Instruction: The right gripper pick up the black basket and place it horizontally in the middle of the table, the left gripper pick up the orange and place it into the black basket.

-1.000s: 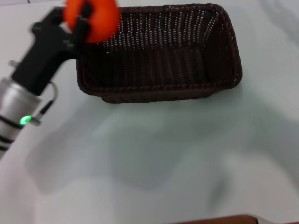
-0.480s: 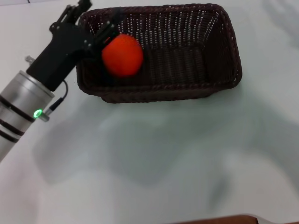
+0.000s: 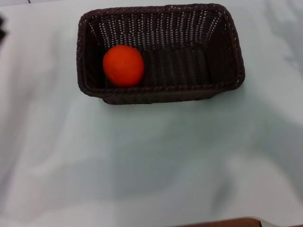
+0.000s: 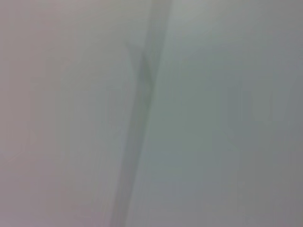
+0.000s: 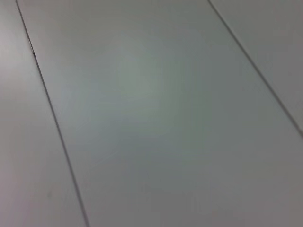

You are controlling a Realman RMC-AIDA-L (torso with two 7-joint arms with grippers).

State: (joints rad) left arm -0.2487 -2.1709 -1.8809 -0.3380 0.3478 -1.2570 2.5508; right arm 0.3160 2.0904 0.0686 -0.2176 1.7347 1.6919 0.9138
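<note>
The black basket (image 3: 227, 42) lies lengthwise across the far middle of the table (image 3: 151, 165) in the head view. The orange (image 3: 123, 65) rests inside it at its left end, free of any gripper. Only a dark sliver of my left arm (image 3: 1, 28) shows at the left edge of the head view; the left gripper itself is out of view. The right gripper is out of view too. Both wrist views show only pale flat surface with thin dark lines.
A brown edge (image 3: 227, 222) runs along the near bottom of the head view. Pale table surface lies in front of the basket and to both sides of it.
My left gripper carried the orange over the basket's left end, let it go inside, and drew back to the left out of view. The basket has not moved.
</note>
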